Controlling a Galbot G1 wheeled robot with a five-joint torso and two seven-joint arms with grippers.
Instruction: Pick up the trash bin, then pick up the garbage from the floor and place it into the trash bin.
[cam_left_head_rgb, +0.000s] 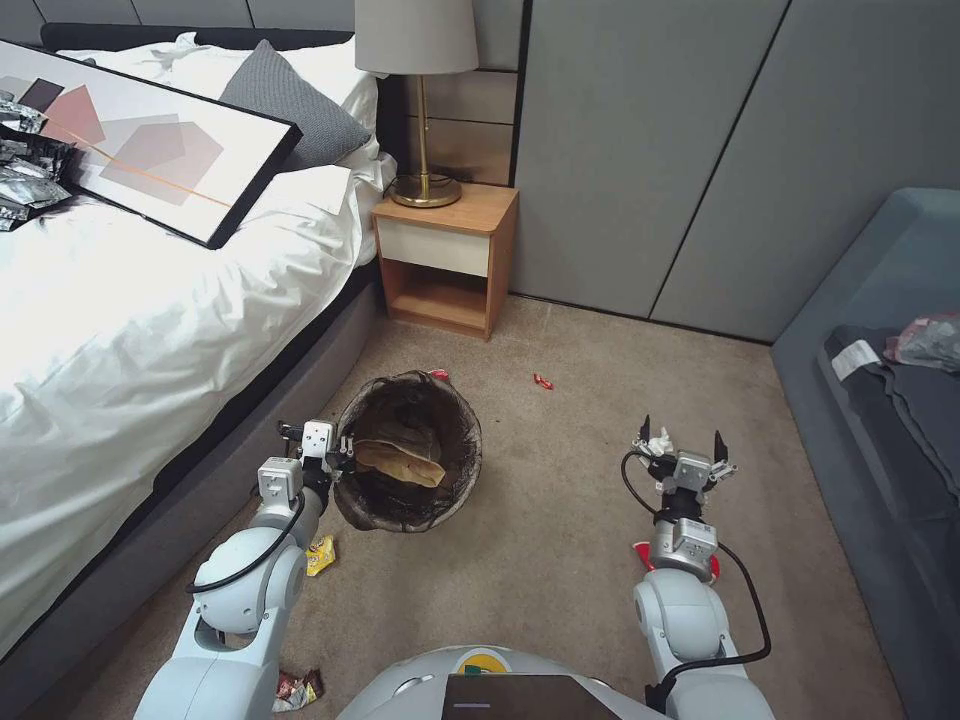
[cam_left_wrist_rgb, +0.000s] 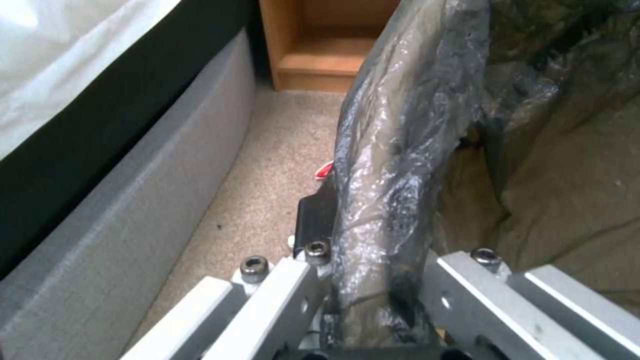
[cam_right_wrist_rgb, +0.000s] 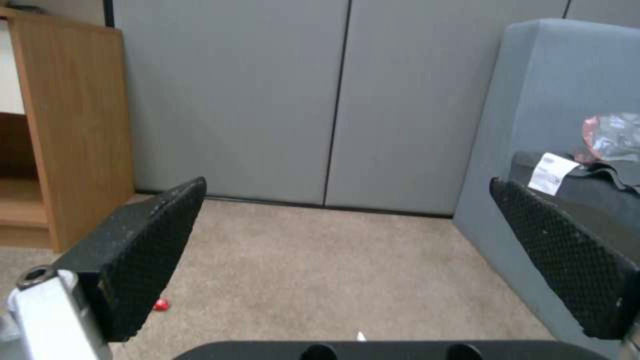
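left gripper (cam_left_head_rgb: 335, 447): you see it clamped on the trash bin (cam_left_head_rgb: 410, 450) rim, at its 9 o'clock
left wrist: liner (cam_left_wrist_rgb: 393, 165) pinched
right gripper (cam_left_head_rgb: 682, 447): spread, empty
wrapper (cam_left_head_rgb: 543, 381): bin's 2 o'clock

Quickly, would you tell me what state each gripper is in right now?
Left gripper: shut on the trash bin rim.
Right gripper: open, holding nothing.

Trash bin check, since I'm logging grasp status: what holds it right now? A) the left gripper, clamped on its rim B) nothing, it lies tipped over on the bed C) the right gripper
A: the left gripper is shut on the bag-lined rim of the trash bin, while the right gripper hangs open over the carpet.
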